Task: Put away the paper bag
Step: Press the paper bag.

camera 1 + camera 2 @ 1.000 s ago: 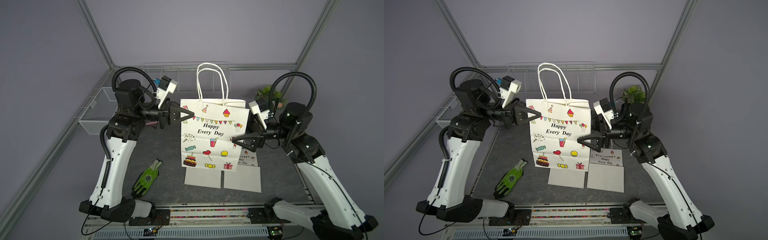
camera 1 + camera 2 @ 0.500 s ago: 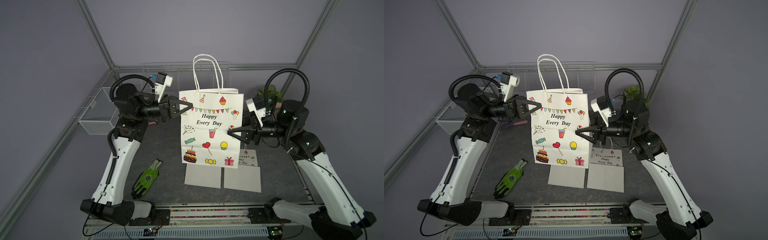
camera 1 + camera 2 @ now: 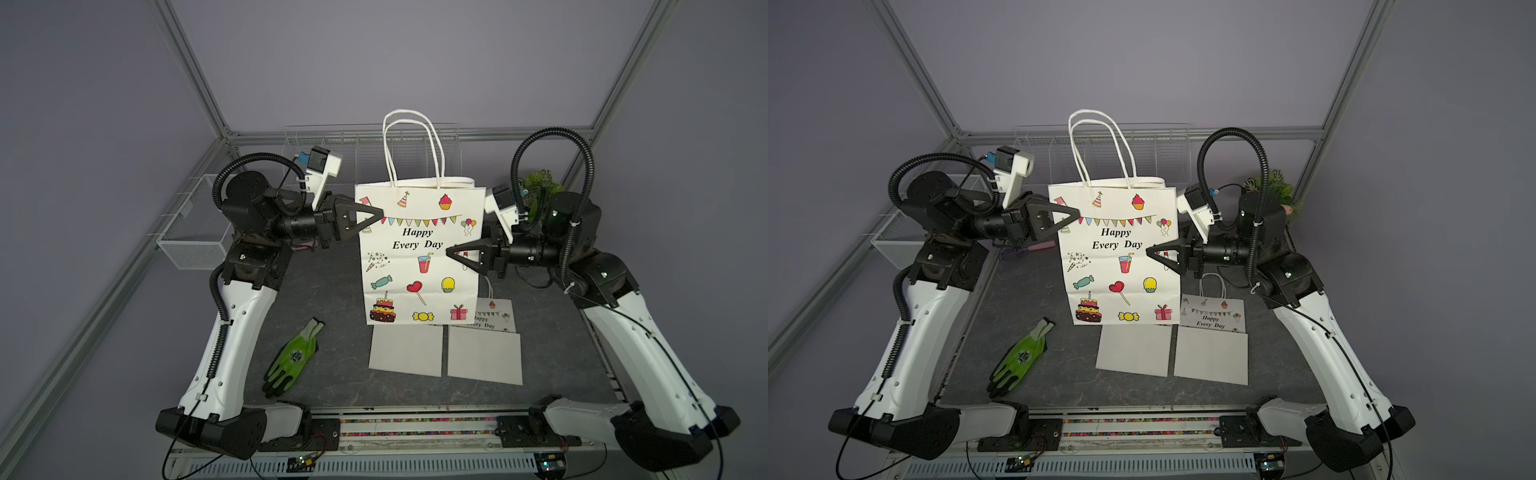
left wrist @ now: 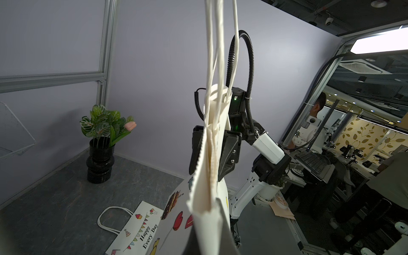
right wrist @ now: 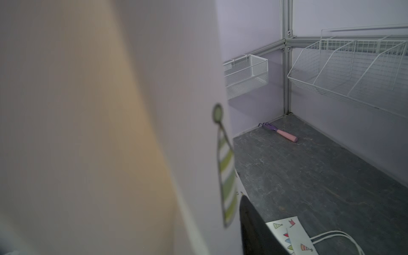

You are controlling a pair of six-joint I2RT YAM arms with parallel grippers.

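Overhead, paper bag (image 3: 419,257): held upright over the table (image 3: 324,291), printed face toward the camera, twin cord handles standing up. It is matte white paper with a saw-tooth top edge.
Left gripper (image 3: 380,214): clamped on the bag's upper side edge, probably to carry its weight.
Right gripper (image 3: 449,251): lower on the opposite edge, likely to steady the bag and keep it flat.
Second bag (image 3: 492,318): lies flat on the table, beside a third, their plain grey bottoms folded up.
Glove (image 3: 293,359): green and limp, well apart.
Wire rack (image 3: 365,153): on the back wall behind the bag, a plausible destination.
Left wrist view, bag (image 4: 209,176): seen edge-on, gusset pleats folded in, thin and pliable.
Right gripper (image 4: 206,174): black jaws narrowed either side of the far edge. Paper seems to touch both, but a firm pinch cannot be told.
Right wrist view, bag (image 5: 110,132): blurred paper fills the near side, one black finger (image 5: 254,225) beside it.
Mesh basket (image 5: 247,75): hangs on the side wall, near a pink-handled rake (image 5: 284,134).
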